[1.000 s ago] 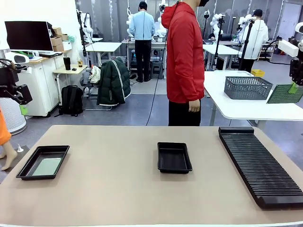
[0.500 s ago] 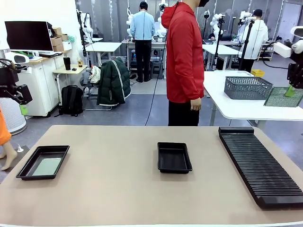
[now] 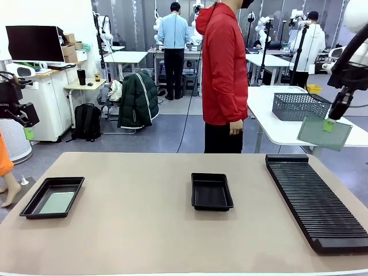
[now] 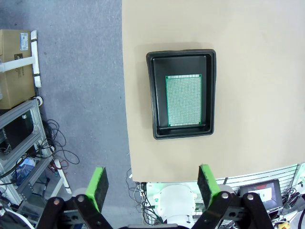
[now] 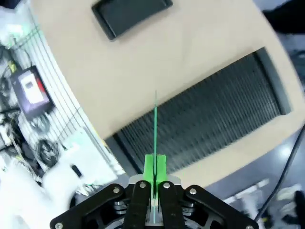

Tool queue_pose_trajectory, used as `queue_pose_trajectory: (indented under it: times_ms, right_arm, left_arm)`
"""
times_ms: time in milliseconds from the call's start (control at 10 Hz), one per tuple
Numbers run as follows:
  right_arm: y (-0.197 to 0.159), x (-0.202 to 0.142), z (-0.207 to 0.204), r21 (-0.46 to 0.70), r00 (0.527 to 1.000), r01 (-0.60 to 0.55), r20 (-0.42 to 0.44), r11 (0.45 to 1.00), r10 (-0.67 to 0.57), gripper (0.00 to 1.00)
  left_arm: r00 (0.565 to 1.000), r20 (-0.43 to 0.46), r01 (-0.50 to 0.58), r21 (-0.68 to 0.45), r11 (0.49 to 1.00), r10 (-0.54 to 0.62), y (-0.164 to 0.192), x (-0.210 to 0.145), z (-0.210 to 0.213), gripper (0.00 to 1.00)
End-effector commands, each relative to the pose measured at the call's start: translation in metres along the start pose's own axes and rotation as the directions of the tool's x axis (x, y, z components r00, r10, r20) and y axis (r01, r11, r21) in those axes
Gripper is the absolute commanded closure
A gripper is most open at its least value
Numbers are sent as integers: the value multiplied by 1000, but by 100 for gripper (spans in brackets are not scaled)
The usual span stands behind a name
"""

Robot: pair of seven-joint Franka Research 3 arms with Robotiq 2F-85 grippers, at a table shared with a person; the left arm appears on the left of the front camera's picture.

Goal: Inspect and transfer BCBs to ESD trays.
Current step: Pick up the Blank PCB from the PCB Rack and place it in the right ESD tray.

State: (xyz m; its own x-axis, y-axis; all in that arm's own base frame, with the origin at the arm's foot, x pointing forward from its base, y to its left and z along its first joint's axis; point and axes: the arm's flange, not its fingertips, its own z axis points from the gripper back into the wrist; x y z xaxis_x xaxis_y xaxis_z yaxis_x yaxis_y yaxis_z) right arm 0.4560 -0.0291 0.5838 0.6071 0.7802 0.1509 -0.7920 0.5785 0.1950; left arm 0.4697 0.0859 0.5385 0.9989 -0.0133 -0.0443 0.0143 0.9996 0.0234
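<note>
On the table (image 3: pixel 138 236), at the near left, a black tray (image 3: pixel 33 201) holds a green board (image 3: pixel 56 202) lying flat on its floor. The left gripper (image 4: pixel 152 183) hangs above it, jaws wide apart, grasping nothing. A second tray (image 3: pixel 211 191) sits in the middle and a long ribbed rack (image 3: pixel 315 201) at the right. Above the rack the right gripper (image 3: pixel 329 125) is clenched on another board (image 3: pixel 319 133) — probably by its upper edge, since that view is blurred. Beyond the table stands a person (image 3: pixel 224 69) in a red jacket.

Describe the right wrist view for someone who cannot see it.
The right gripper pinches a thin green circuit board edge-on, above a long black ribbed rack on a tan table. A black tray lies farther off.
</note>
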Motion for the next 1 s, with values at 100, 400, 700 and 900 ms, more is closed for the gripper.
queue_pose_trajectory:
  times_ms: [100, 400, 700, 900]
  right_arm:
    - [42, 5, -22, 73, 950, 279, 125, 957, -287, 98]
    - [73, 21, -57, 222, 802, 543, 150, 810, -579, 98]
    - [86, 44, -116, 379, 658, 669, 97, 639, -747, 98]
    - [91, 60, -158, 457, 632, 657, 99, 599, -769, 98]
  left_arm:
    - [1000, 3, -1, 0, 1000, 1, 1, 0, 0, 0]
    - [1000, 3, -1, 0, 1000, 1, 1, 0, 0, 0]
    - [1000, 3, -1, 0, 1000, 1, 1, 0, 0, 0]
    - [1000, 3, -1, 0, 1000, 1, 1, 0, 0, 0]
